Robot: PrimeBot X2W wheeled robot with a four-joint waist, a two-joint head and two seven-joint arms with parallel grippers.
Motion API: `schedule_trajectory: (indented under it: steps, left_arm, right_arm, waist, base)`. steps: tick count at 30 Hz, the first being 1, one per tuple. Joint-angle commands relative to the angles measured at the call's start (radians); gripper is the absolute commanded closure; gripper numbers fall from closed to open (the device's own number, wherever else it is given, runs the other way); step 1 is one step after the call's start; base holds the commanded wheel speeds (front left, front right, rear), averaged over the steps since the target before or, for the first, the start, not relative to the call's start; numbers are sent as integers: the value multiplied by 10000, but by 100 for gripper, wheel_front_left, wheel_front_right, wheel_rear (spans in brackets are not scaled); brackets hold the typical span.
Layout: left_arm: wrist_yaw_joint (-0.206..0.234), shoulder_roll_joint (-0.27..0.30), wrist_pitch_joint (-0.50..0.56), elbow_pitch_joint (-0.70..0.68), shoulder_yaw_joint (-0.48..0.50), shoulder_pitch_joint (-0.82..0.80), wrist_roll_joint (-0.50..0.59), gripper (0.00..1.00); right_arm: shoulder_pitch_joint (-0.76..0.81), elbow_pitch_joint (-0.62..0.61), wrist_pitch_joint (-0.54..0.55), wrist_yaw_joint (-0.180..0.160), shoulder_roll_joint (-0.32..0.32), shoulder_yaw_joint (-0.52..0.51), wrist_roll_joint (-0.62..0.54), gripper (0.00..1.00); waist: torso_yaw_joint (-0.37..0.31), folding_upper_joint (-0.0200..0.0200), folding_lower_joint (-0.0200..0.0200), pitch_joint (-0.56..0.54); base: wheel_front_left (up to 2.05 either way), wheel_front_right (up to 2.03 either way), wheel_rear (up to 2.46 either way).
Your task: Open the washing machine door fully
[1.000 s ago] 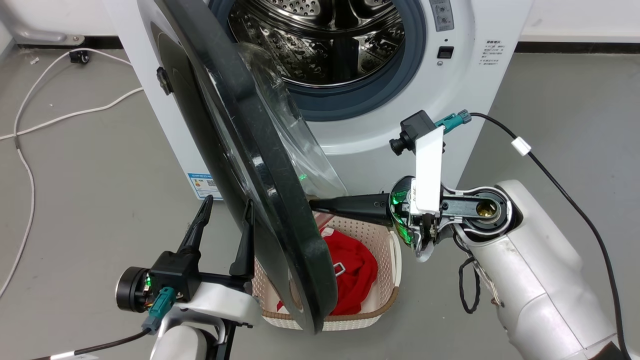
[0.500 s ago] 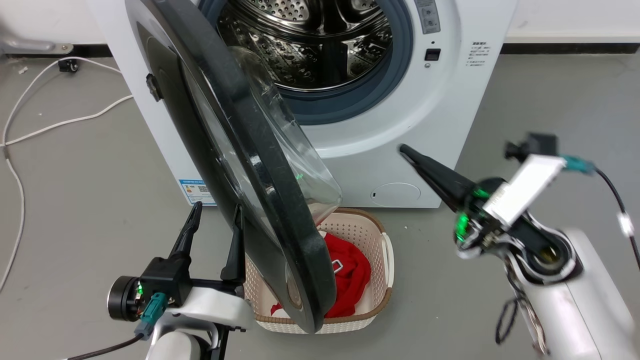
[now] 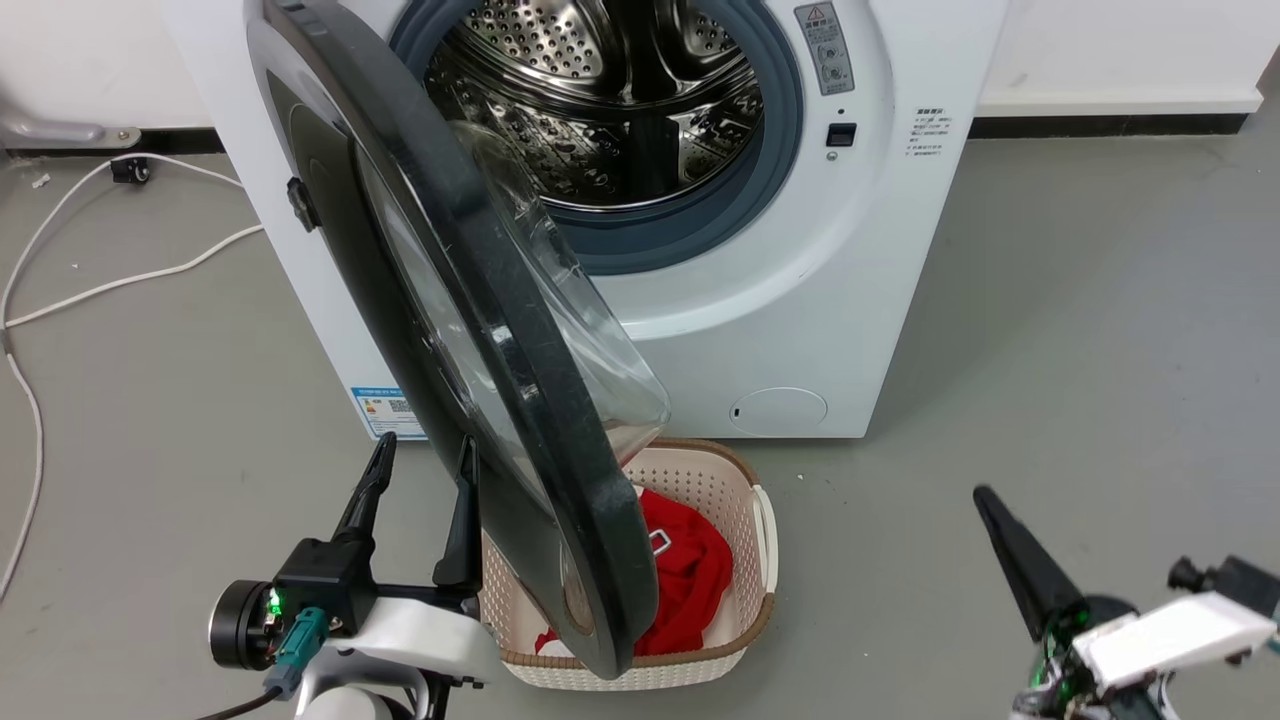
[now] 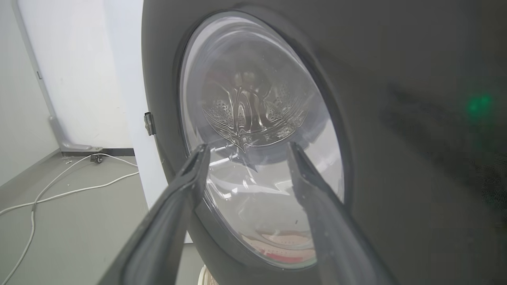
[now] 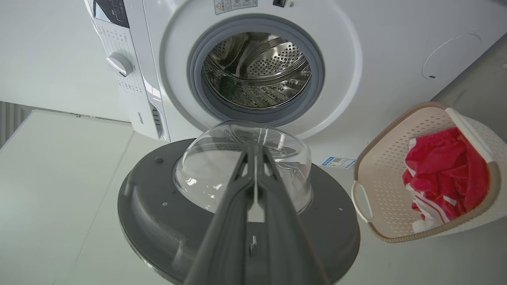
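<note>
While it hangs open, door (image 3: 515,340) gleams black.

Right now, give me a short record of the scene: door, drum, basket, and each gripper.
door: open, swung out from the washer front, hinged on the robot's left
drum: no laundry visible
basket: on the floor under the door's lower edge, red cloth inside
left gripper: open, by the door's outer face; contact unclear
right gripper: shut, low right, apart from the door
</note>
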Motion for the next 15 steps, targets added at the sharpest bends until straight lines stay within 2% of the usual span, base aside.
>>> schedule_trajectory:
  steps: [1,2,3,4,8,15]
  left_arm:
    - [9,-3,-26,21,31,124,-29,0]
    - [14,-3,-26,29,45,138,-42,0]
    - [25,-5,-26,36,43,151,-51,0]
    - [38,-5,-26,38,40,177,-55,0]
    - [49,-3,-26,55,21,181,-94,0]
    - [56,-3,-26,61,0,123,-118,0]
  right_arm:
    - [195,-83,-125,0,36,16,-189,76]
    - [361,-118,-281,0,39,9,-356,55]
    - [492,-158,-424,0,56,37,-560,5]
    - [616,-168,-596,0,50,74,-834,0]
    - [861,207,-1575,0,-85,83,-2542,0]
    - [443,921,-3102,0,181,-307,-6056,0]
  waist:
    - [-16,0,0,-13]
    - [-27,0,0,-23]
    - [-38,0,0,-49]
    - [-46,0,0,-69]
    - [-56,0,0,-111]
    - [-3,0,0,-81]
  base:
    - [0,0,0]
    - [0,0,0]
    - [0,0,0]
    - [0,0,0]
    - [0,0,0]
    - [0,0,0]
